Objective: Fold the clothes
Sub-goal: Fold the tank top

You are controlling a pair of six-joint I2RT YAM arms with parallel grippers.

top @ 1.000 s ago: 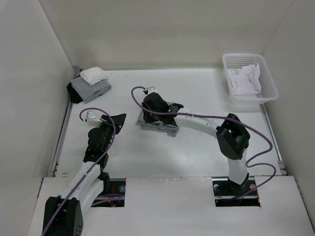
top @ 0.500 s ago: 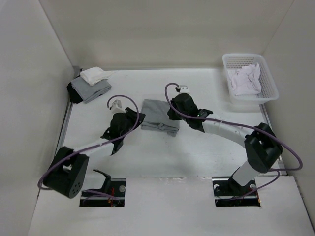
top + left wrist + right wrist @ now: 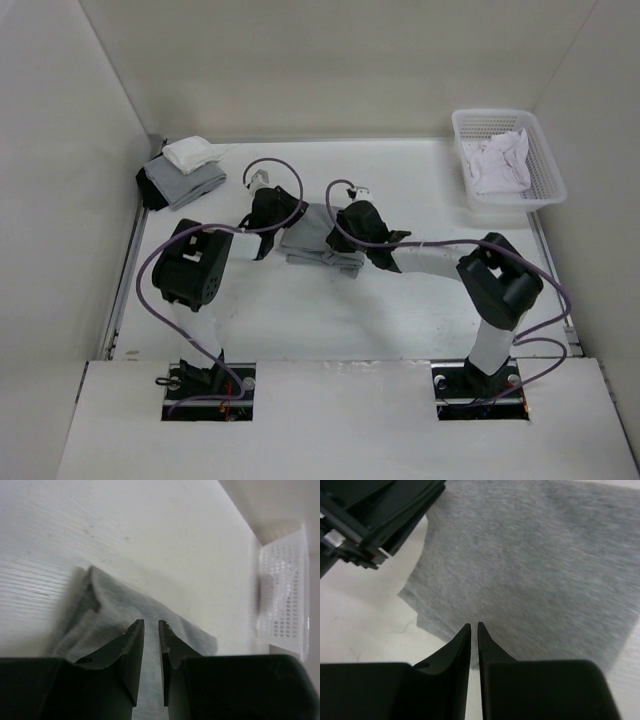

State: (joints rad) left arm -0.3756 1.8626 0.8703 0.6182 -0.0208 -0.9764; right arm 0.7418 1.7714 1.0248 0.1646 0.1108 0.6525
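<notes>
The clothes point(image 3: 318, 245), a plain mid-grey top, lie folded into a small rectangle at the table's middle. My left gripper point(image 3: 295, 218) reaches in from the left, low over the clothes' left part. In the left wrist view its jaws point(image 3: 151, 621) stand a narrow gap apart, with grey fabric point(image 3: 115, 610) showing below and through the gap. My right gripper point(image 3: 337, 228) comes from the right, over the clothes' right side. Its tips point(image 3: 474, 625) are almost together at the near edge of the fabric point(image 3: 545, 555), with nothing seen between them. The left gripper's black body point(image 3: 375, 515) shows in the right wrist view.
A white mesh basket point(image 3: 548, 170) at the back right holds a white garment point(image 3: 498, 160); it also shows in the left wrist view as the basket point(image 3: 285, 595). A pile of grey, black and white pieces point(image 3: 182, 172) sits at the back left. White walls enclose the table.
The left arm swung from the near left up to the clothes' left edge and its jaws narrowed. The right gripper moved to the right over the clothes, then came back a little.
</notes>
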